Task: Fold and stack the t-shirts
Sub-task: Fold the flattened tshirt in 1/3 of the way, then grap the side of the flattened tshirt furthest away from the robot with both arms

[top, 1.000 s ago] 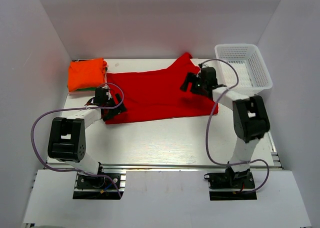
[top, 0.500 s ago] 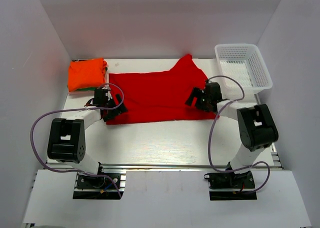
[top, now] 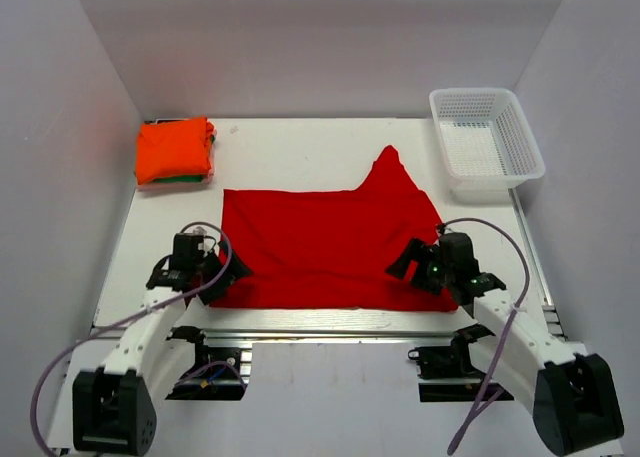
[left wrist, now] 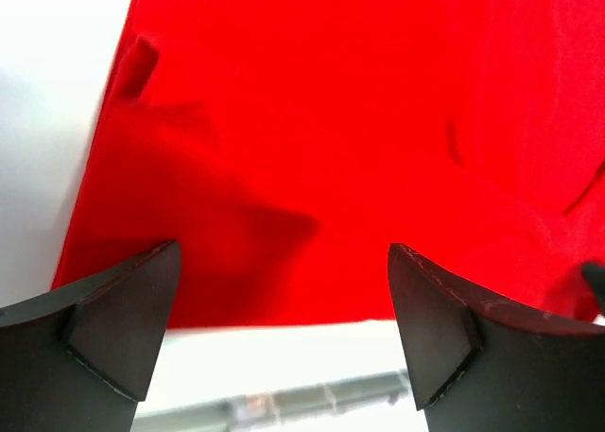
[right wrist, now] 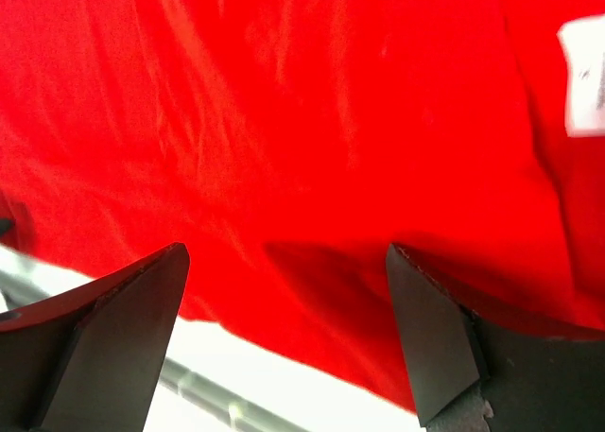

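The red t-shirt (top: 330,247) lies spread flat near the table's front edge, with one sleeve (top: 390,172) pointing to the back. Its white tag (right wrist: 584,73) shows in the right wrist view. My left gripper (top: 215,277) is low over the shirt's near left corner and my right gripper (top: 408,267) over its near right corner. In the wrist views the left gripper (left wrist: 284,252) and the right gripper (right wrist: 288,250) both stand open just above red cloth, with nothing between the fingers. A folded orange t-shirt (top: 175,149) lies on a green one (top: 188,179) at the back left.
A white mesh basket (top: 487,137) stands at the back right. The metal rail (top: 330,332) of the table's front edge runs just below the shirt's hem. Both arms' cables loop beside their bases.
The red t-shirt has slid from the back of the table toward the front edge and lies flatter. Both arms have drawn back with it, and their jaws have stayed open.
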Robot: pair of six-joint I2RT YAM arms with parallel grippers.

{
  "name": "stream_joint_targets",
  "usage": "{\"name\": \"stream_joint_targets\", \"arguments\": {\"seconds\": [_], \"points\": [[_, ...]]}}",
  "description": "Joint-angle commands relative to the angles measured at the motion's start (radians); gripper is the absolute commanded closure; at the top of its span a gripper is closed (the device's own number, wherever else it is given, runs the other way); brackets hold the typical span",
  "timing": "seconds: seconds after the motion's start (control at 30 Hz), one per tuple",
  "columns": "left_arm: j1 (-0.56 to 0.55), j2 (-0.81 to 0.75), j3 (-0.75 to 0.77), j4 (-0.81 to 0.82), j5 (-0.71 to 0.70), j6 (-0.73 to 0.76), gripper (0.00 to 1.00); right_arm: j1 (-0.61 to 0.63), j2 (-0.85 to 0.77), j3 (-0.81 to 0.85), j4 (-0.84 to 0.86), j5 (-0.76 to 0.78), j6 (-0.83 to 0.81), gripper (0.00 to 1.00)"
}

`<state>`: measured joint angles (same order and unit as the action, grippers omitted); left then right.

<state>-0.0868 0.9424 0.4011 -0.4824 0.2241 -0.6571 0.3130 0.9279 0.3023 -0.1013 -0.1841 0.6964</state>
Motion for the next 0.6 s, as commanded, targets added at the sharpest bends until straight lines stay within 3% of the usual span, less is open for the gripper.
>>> {"name": "stream_joint_targets", "arguments": {"seconds": [0.0,0.13,0.2,0.37,0.47,0.57], "points": [[-0.005,-0.187,0.019,-0.258,-0.024,-0.093,0.0,0.015,-0.115,0.032,-0.257,-0.06,-0.062,0.1],[-0.005,-0.261,0.143,-0.289,-0.156,-0.081,0.0,0.02,-0.121,0.142,-0.272,-0.023,-0.179,0.1],[-0.005,-0.239,0.205,-0.22,-0.187,-0.044,0.0,0.023,-0.086,0.216,-0.217,-0.018,-0.236,0.1],[-0.005,0.047,0.358,-0.009,-0.086,0.072,0.0,0.02,0.063,0.388,-0.127,-0.048,-0.288,0.1],[-0.005,0.203,0.459,0.014,-0.141,0.117,0.0,0.02,0.162,0.461,-0.045,0.012,-0.319,0.1],[0.018,0.387,0.542,0.015,-0.248,0.135,0.0,0.017,0.375,0.604,-0.05,0.074,-0.354,0.1]]}}
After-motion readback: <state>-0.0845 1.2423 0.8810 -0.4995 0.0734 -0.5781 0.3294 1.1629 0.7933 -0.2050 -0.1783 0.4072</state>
